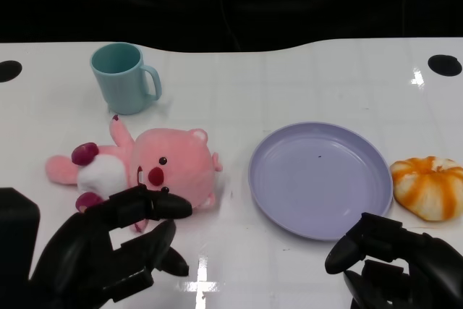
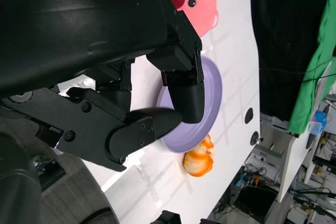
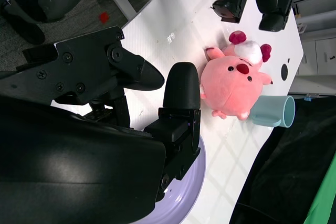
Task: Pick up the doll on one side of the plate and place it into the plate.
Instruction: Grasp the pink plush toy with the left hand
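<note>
Pink plush doll [image 1: 155, 171], soft fabric with white belly patch and dark magenta paws, lies on its back at centre left of the head view, on the white glossy table [image 1: 304, 92], just left of the round lavender plastic plate [image 1: 320, 177] and apart from its rim. We see nothing in the plate.

Left hand [image 1: 119, 251], black and hard-shelled, sits at lower left just below the doll; fingers slightly open and curved, gripping nothing. Its upper fingertip overlaps the doll's lower edge in the head view, but we cannot tell if it touches. Right hand [image 1: 394, 262] at lower right, below the plate rim, fingers loosely curled around nothing.

Handling, our judgement: the doll looks light, squashy and not fragile; the fuzzy cloth should give good friction. We'd close around the round head or the plump body, not the thin limbs, which would flop. Expect it to deform under squeeze, so a deep wrap is better than a fingertip pinch.

Teal smooth mug [image 1: 124, 77] with handle stands at upper left. Orange-and-white ribbed pumpkin-like toy [image 1: 428, 187] lies beside the plate's right rim.
</note>
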### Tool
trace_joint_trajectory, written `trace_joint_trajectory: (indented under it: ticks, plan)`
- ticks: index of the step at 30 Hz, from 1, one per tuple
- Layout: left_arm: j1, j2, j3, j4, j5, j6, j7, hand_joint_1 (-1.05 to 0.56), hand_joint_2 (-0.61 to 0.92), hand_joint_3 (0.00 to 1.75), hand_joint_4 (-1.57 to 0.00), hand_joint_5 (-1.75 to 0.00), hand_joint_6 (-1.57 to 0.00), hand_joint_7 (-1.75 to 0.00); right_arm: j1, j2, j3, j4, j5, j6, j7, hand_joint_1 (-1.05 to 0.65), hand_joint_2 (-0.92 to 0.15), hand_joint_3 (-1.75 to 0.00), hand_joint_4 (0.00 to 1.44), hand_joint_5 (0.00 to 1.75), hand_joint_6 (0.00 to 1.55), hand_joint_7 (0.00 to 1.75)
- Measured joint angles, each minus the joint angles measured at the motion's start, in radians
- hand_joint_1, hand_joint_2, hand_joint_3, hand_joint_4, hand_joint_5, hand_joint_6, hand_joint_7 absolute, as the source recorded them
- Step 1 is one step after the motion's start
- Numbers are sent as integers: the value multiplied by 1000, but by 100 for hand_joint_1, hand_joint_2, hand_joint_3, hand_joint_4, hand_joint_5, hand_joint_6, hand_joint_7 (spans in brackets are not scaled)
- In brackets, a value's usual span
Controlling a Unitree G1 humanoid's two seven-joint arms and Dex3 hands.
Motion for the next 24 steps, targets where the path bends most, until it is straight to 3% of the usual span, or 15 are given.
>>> trace_joint_trajectory:
  ticks: [6,11,24]
  plan:
    - [-38,65,6,-22,80,-102,-29,-46,92,21,-51,-100,-63,-36,-3,4,0,9,2,-1,0,-15,-77,-85,52,174,48,144]
    - [-93,168,-19,-5,252,-258,-69,-57,92,17,-38,-78,-52,-16,-4,5,-3,13,2,-2,3,-14,-78,-85,52,173,48,143]
    - [-215,372,-114,90,658,-429,-118,-70,92,5,-5,-57,-30,0,-3,5,1,13,0,-11,1,-15,-78,-84,52,173,49,142]
